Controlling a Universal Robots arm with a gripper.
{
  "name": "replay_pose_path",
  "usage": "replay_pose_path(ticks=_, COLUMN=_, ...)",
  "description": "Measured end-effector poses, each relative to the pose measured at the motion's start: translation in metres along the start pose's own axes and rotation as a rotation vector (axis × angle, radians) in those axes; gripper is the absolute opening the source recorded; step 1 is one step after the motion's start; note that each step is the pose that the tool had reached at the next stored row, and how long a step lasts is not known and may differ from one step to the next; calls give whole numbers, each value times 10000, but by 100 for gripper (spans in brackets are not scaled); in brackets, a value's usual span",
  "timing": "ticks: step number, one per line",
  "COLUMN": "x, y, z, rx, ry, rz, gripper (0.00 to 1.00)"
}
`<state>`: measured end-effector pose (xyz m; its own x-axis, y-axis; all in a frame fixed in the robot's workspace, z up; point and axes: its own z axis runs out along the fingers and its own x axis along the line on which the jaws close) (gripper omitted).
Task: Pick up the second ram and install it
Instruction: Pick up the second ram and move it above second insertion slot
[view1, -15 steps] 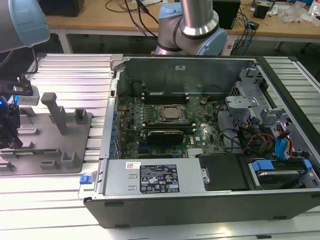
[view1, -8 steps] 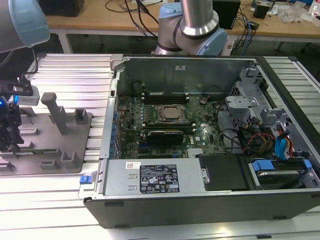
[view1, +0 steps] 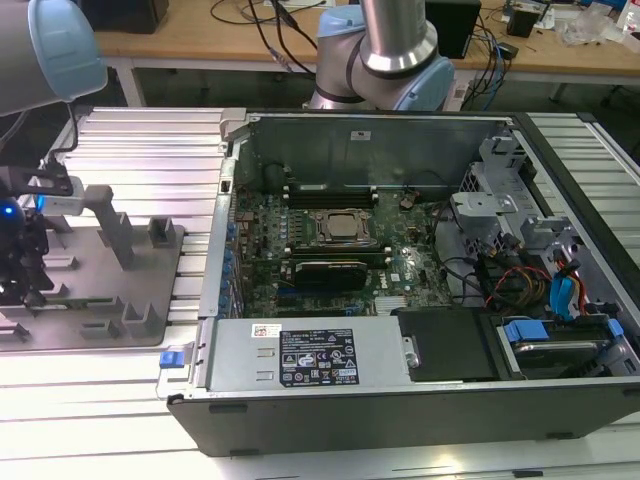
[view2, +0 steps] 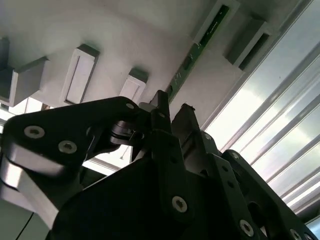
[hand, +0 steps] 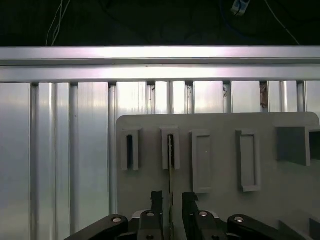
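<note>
The second ram (hand: 171, 165) stands on edge in a slot of the grey holder tray (hand: 220, 165). In the second wrist view it appears as a thin green strip (view2: 200, 47) running away from the fingers. My gripper (hand: 172, 200) hangs right over it, open, with one black finger (hand: 157, 200) on each side of the board and a small gap to each. In the exterior view the gripper (view1: 22, 290) is at the far left, low over the grey tray (view1: 100, 320).
An open computer case (view1: 400, 400) fills the middle and the exterior view's right, with the motherboard, its processor (view1: 335, 228) and cables inside. The tray carries several upright grey posts (view1: 110, 225) and empty slots (hand: 249, 160). Everything rests on a ribbed aluminium table (view1: 150, 150).
</note>
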<state>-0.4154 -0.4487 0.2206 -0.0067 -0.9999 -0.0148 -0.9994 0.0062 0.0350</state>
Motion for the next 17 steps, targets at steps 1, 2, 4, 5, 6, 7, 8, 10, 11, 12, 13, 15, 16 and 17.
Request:
replay_pose_path(ticks=1, x=1, y=-1, z=33, rx=-3, ry=5, rz=-109, gripper=28)
replay_pose_path(ticks=2, x=1, y=-3, z=65, rx=-3, ry=9, rz=-250, gripper=28)
replay_pose_path(ticks=4, x=-2, y=-3, z=71, rx=-7, ry=14, rz=-369, gripper=28)
replay_pose_path(ticks=5, x=-4, y=-4, z=77, rx=-8, ry=20, rz=-491, gripper=28)
replay_pose_path(ticks=6, x=-4, y=-4, z=83, rx=-9, ry=24, rz=-650, gripper=28)
replay_pose_path(ticks=7, x=-4, y=-4, z=87, rx=-12, ry=29, rz=-796, gripper=28)
replay_pose_path(ticks=8, x=-6, y=-4, z=100, rx=-13, ry=34, rz=-925, gripper=28)
replay_pose_path(ticks=10, x=-12, y=-5, z=126, rx=-15, ry=35, rz=-932, gripper=28)
replay_pose_path(ticks=11, x=-14, y=-7, z=136, rx=-14, ry=35, rz=-928, gripper=28)
replay_pose_path(ticks=12, x=-25, y=-6, z=140, rx=-15, ry=35, rz=-918, gripper=28)
replay_pose_path(ticks=13, x=-29, y=-6, z=141, rx=-13, ry=33, rz=-919, gripper=28)
replay_pose_path(ticks=15, x=-29, y=-6, z=138, rx=-14, ry=34, rz=-920, gripper=28)
replay_pose_path(ticks=16, x=-29, y=-6, z=124, rx=-15, ry=35, rz=-920, gripper=28)
replay_pose_path(ticks=17, x=-29, y=-6, z=118, rx=-13, ry=33, rz=-920, gripper=28)
